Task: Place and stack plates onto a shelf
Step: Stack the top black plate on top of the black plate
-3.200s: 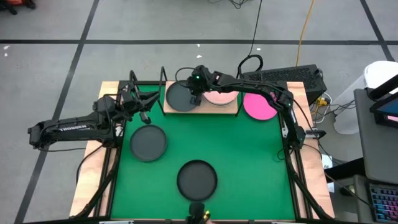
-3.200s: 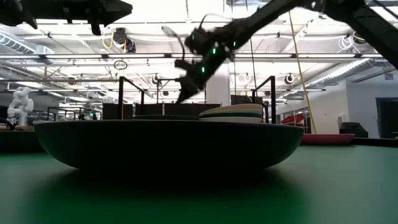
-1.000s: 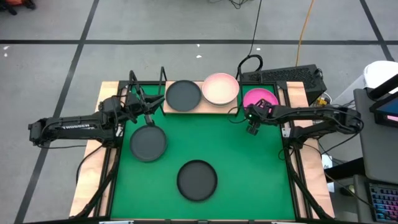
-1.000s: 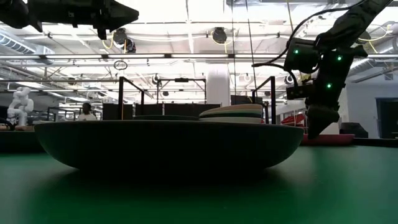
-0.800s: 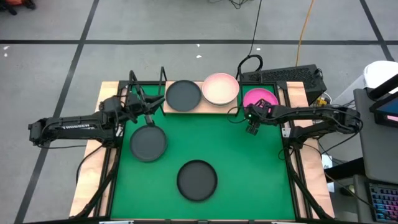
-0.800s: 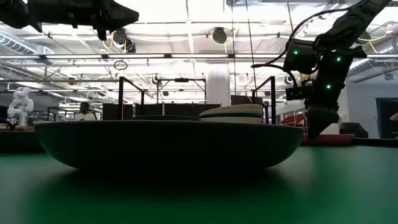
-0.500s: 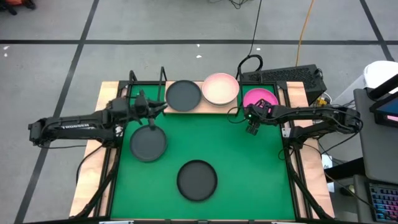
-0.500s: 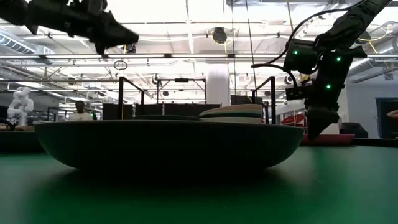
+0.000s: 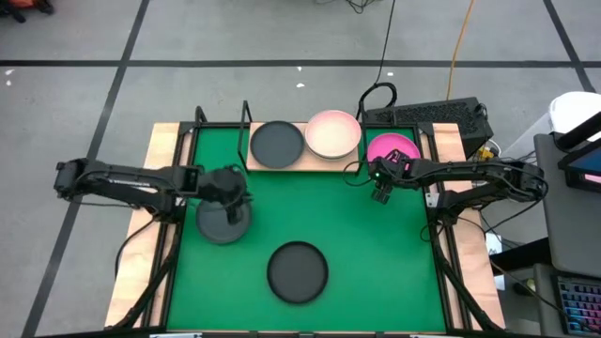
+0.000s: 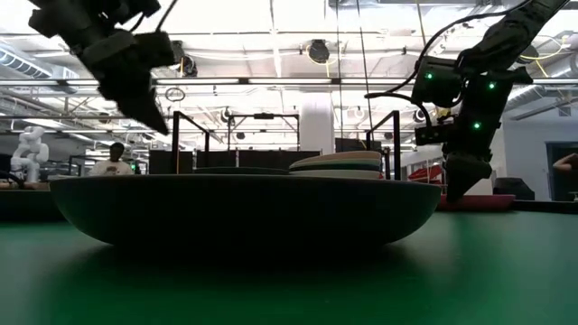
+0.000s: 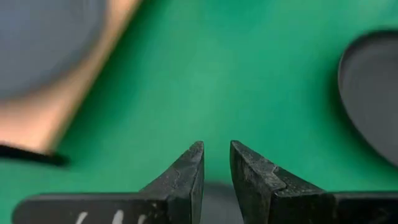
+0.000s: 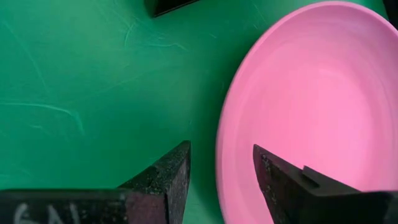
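The wooden shelf (image 9: 305,161) stands at the table's far edge. It carries a dark plate (image 9: 277,144) and, beside it, a stack topped by the light pink plate (image 9: 333,134). The magenta plate (image 9: 399,150) lies on the green mat to the shelf's right. Two more dark plates (image 9: 218,225) (image 9: 298,272) lie on the mat. My right gripper (image 12: 221,168) is open, low at the magenta plate's near-left rim (image 12: 221,146), with one finger over the mat and one over the plate's inside. My left gripper (image 11: 216,163) is open by a narrow gap and points down over the left dark plate's far-right part.
Black wire uprights (image 9: 246,117) stand at the shelf's left end. The nearest dark plate (image 10: 244,212) fills the low view's foreground. Bare mat (image 9: 366,244) lies between the plates. A person (image 10: 113,161) shows far off in the room.
My left gripper has swung from beside the shelf's left end toward the table's right and near side, tipping its fingers downward, and now hangs over the left dark plate. The right gripper has moved from over the shelf to the magenta plate, and all plates have stayed put.
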### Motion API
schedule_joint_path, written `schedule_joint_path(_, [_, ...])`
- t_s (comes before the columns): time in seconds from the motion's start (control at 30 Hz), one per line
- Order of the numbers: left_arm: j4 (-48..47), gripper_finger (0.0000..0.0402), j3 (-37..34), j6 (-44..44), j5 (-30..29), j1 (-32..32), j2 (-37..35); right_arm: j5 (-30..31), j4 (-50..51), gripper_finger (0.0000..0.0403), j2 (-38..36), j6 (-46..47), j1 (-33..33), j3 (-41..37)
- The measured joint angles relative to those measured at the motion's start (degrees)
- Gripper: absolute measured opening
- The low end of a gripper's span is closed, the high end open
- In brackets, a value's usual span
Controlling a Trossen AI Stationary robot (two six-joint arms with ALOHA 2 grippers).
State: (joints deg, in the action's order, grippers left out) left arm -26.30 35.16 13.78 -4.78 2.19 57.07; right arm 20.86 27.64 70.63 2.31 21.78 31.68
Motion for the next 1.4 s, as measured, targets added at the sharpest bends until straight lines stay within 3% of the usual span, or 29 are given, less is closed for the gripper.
schedule_joint_path(0.47, [-4.0,0.0081,0.0,17.5,2.8,-16.3,10.8,-0.2,0.0,0.0155,0.0,-0.4,0.0,0.0])
schedule_joint_path(0.63, [-7.1,0.0081,2.3,22.4,-0.2,-20.1,14.3,-0.2,0.0,0.0155,0.0,-0.9,0.0,0.0])
schedule_joint_path(0.9, [-11.7,0.0081,7.7,23.8,-1.1,-21.4,21.0,-0.2,-0.4,0.0155,0.0,-1.0,0.0,0.0])
schedule_joint_path(1.4, [-13.9,0.0081,8.2,27.6,0.9,-21.1,27.8,-0.2,-0.5,0.0155,0.0,-1.5,0.0,0.0])
